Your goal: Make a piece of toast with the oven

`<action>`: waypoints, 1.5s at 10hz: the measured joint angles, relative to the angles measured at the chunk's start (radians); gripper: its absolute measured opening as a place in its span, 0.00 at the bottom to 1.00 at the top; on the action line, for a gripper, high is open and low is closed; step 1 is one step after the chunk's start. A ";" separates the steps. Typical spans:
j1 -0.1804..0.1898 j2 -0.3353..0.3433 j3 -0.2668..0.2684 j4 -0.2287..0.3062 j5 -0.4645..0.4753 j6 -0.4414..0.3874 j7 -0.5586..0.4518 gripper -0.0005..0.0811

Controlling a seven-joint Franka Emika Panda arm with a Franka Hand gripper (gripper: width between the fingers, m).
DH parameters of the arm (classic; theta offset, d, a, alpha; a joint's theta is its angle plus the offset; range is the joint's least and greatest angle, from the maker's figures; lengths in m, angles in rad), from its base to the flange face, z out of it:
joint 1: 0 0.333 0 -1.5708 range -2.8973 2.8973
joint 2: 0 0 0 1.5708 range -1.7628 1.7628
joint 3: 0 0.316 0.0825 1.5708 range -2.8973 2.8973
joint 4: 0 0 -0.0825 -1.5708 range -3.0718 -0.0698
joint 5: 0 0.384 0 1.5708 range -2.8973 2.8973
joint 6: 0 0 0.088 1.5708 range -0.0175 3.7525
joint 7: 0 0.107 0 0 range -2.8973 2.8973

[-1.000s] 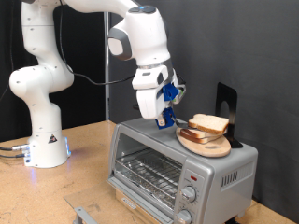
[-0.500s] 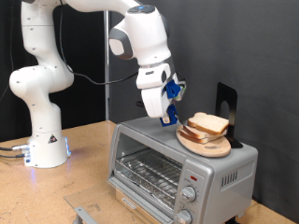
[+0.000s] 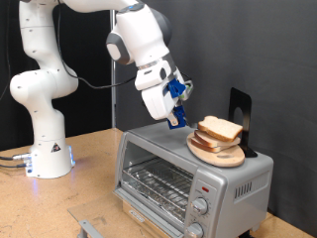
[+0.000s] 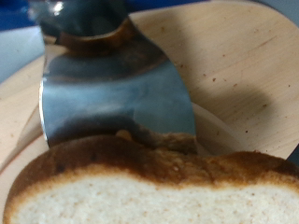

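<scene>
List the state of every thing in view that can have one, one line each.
oven: door open, wire rack inside bare.
bread slices: stacked on the round wooden board atop the oven, the spatula under the top one.
gripper: raised beside the stack, tilted, a metal spatula held between its jaws.
black stand: upright behind the board.

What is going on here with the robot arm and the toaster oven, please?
The Panda arm's gripper hangs over the top of the silver toaster oven, just to the exterior view's left of the stacked bread slices on the round wooden board. No slice shows between its fingers in the exterior view. The wrist view looks closely at a crusted slice on the spatula, over the board. The oven's wire rack looks bare.
</scene>
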 joint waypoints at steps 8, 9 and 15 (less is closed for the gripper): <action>-0.004 -0.199 -0.049 -0.143 0.068 -0.090 -0.081 0.58; -0.003 -0.200 -0.051 -0.150 0.071 -0.078 -0.118 0.58; -0.072 -0.346 -0.163 -0.292 0.049 -0.150 -0.312 0.58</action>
